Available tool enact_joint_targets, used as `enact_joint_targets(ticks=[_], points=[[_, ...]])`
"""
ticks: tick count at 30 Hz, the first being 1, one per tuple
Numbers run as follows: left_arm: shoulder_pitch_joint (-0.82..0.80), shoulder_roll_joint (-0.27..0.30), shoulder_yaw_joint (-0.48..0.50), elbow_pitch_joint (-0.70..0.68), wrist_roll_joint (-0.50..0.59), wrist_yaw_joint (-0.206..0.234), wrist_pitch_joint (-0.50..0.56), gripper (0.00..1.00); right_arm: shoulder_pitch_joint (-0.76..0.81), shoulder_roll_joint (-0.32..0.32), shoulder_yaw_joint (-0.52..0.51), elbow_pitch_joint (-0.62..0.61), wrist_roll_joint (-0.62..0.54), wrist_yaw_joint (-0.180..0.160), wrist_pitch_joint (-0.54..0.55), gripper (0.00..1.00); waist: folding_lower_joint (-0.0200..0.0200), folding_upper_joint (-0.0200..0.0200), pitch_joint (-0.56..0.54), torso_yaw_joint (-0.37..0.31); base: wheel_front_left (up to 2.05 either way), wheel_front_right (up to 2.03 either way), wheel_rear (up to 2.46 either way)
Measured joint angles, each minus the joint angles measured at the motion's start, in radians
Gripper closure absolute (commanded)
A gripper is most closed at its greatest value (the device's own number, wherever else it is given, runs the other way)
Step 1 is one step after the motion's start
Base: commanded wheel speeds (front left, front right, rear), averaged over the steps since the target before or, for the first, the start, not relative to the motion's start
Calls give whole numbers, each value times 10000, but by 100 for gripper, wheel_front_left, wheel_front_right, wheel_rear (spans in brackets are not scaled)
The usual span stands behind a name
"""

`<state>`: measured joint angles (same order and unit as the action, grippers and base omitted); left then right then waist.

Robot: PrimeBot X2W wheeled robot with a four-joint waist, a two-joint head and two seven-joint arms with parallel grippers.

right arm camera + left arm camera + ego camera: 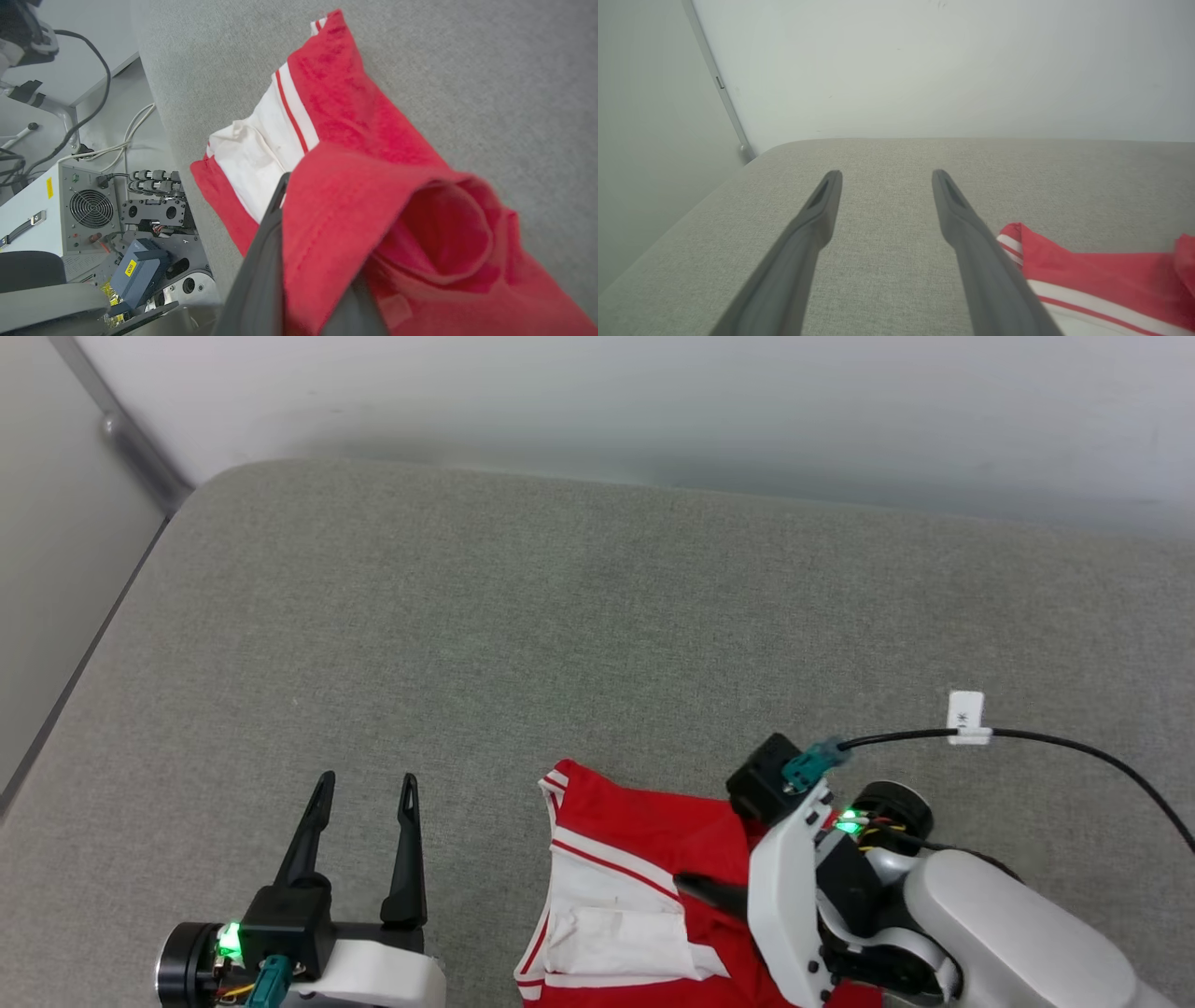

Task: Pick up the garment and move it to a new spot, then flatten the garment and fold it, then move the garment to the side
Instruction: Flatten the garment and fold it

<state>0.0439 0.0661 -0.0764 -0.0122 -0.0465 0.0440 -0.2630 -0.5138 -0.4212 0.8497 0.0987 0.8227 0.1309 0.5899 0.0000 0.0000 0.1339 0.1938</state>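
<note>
As its wrist view shows, right gripper [310, 219] pinches garment [364, 135].

A grey woven pad [597, 616] stretches ahead of the left gripper [368, 777] and meets a pale wall [653, 401] further ahead. A metal strip [131, 439] runs down the corner, off to that gripper's left. Left of the right gripper [292, 186] in its wrist view, past the pad's edge, are a white box with a fan grille [91, 207], a blue box with a yellow label [138, 275] and loose cables [121, 144] on the floor.
</note>
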Motion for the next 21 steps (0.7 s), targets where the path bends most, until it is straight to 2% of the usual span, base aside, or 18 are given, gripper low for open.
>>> enact_joint_targets(ticks=[5,13,14,15,18,21], points=[[-131,-58,25,40,-4,-4,0,0,-594,746,926,1429,-230,0,-364,100,0,0,210,148,0,0,0],[-174,-117,73,130,-23,0,0,0,-829,1198,1904,2974,-288,0,-1275,100,0,0,306,203,0,0,0],[-172,-119,107,140,-29,2,0,0,-862,1195,2027,3009,-295,0,-1373,74,0,0,279,179,0,0,0],[-167,-123,128,153,-31,2,0,0,-920,1164,2146,3009,-320,0,-1515,0,0,0,237,151,0,0,0],[-81,-130,186,194,-19,-4,0,0,-1020,955,2196,2742,-391,2,-2253,0,0,0,48,67,0,0,0],[33,-132,263,201,-2,-27,0,0,-1073,449,1925,2242,-577,0,-2957,0,0,0,-193,-58,0,0,0]])
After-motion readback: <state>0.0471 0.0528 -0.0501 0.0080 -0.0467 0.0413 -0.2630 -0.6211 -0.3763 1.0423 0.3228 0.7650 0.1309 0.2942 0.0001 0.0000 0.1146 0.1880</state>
